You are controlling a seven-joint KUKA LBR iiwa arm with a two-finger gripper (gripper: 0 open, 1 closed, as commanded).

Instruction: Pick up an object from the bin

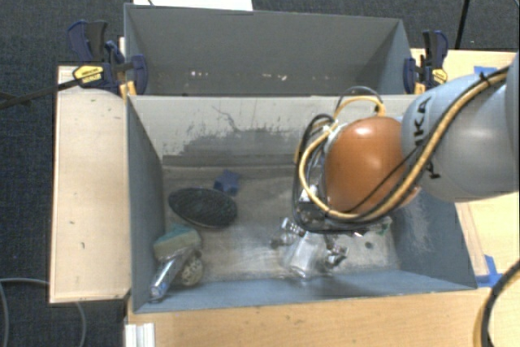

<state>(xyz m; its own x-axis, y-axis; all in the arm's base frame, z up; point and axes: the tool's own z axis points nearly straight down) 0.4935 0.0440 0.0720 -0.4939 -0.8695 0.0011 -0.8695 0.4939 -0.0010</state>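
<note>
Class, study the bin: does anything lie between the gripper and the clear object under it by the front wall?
Nothing visible does. The gripper sits right over the clear object by the front wall of the bin; the dark oval disc and the rest lie apart at the left.

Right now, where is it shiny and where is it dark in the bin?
In the camera view, the orange cover on the arm's wrist catches a soft highlight on its top. In the same view, the clear thing just below it glints pale. The floor of the bin lies in shade along the back wall, behind the dark oval thing.
</note>
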